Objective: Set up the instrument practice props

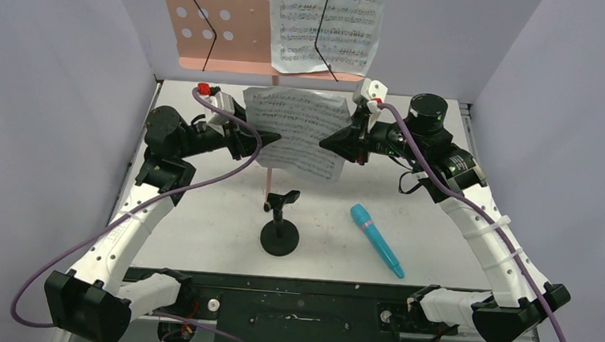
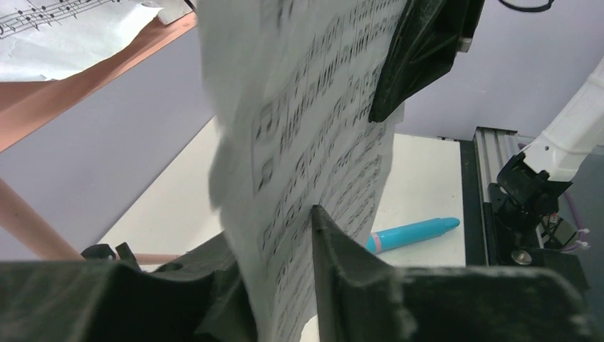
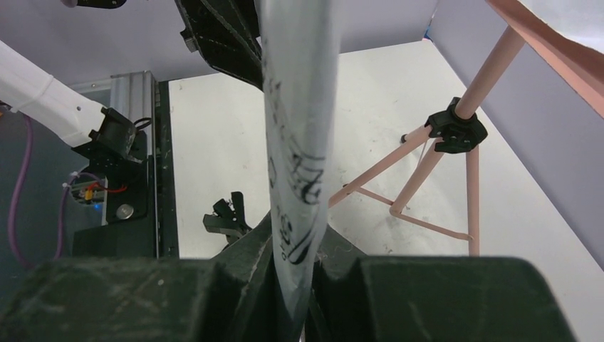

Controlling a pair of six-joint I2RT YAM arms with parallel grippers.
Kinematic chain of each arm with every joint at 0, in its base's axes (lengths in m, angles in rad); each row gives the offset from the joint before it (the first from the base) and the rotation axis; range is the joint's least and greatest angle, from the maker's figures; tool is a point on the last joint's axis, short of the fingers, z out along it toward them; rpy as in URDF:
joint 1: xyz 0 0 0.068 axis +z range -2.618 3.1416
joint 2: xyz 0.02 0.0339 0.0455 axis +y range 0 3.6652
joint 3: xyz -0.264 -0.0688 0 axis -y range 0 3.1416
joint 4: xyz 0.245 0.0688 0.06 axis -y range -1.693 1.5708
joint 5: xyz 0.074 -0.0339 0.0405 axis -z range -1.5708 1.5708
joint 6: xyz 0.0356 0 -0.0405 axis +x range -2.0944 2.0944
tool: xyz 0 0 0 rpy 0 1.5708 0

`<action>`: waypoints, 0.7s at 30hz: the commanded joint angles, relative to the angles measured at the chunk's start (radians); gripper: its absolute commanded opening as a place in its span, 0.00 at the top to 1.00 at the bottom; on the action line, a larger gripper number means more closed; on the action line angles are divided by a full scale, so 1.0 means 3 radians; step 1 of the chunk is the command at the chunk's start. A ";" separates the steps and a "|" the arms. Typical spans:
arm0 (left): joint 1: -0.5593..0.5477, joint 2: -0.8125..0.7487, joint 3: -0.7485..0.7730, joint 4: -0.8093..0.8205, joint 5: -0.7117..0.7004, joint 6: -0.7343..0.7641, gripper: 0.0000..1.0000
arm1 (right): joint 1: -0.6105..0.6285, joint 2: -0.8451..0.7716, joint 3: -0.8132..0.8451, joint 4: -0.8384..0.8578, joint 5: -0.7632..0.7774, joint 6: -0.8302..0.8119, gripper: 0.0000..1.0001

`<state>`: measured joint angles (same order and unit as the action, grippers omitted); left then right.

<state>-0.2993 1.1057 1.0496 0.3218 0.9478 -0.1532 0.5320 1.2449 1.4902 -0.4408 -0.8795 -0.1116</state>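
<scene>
Both grippers are at one white sheet-music page [image 1: 298, 130] in the air in front of the pink perforated music stand [image 1: 205, 19]. My left gripper [image 1: 272, 139] is closing on its left edge; the page [image 2: 313, 142] runs between my fingers. My right gripper [image 1: 325, 141] is shut on its right edge, seen edge-on in the right wrist view [image 3: 295, 142]. The other page [image 1: 326, 24] rests on the stand's right half. The teal toy microphone [image 1: 376, 239] lies on the table at the right, also in the left wrist view [image 2: 413, 234]. The black mic stand [image 1: 280, 227] stands upright, empty.
The stand's pink tripod legs [image 3: 427, 171] spread over the far table. Purple walls close in the back and sides. A black rail [image 1: 306, 308] runs along the near edge between the arm bases.
</scene>
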 commanded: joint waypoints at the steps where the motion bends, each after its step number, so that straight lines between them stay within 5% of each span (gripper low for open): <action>1: 0.0011 0.0021 0.0121 0.0224 0.0030 -0.0056 0.82 | 0.0019 0.0068 0.0038 0.0282 0.0185 0.0040 0.86; 4: 0.0009 0.0014 0.0077 0.0281 -0.0003 -0.0077 1.00 | 0.0022 0.0052 -0.0001 0.0453 0.0316 0.0154 0.78; 9: 0.0010 -0.0067 -0.0035 0.0467 -0.0173 -0.0280 1.00 | 0.0021 -0.0022 -0.0151 0.0672 0.0402 0.0308 0.60; 14: 0.0008 -0.0184 -0.0129 0.0545 -0.0322 -0.0374 1.00 | 0.0012 -0.0204 -0.0425 0.0895 0.0591 0.0371 0.23; 21: 0.0011 -0.0282 -0.0251 0.0609 -0.0371 -0.0473 1.00 | -0.0115 -0.0485 -0.0838 0.1587 0.0904 0.0982 0.06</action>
<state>-0.2993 1.0492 0.9863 0.4423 0.8513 -0.2638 0.5228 1.1694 1.2781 -0.1719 -0.6643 0.0566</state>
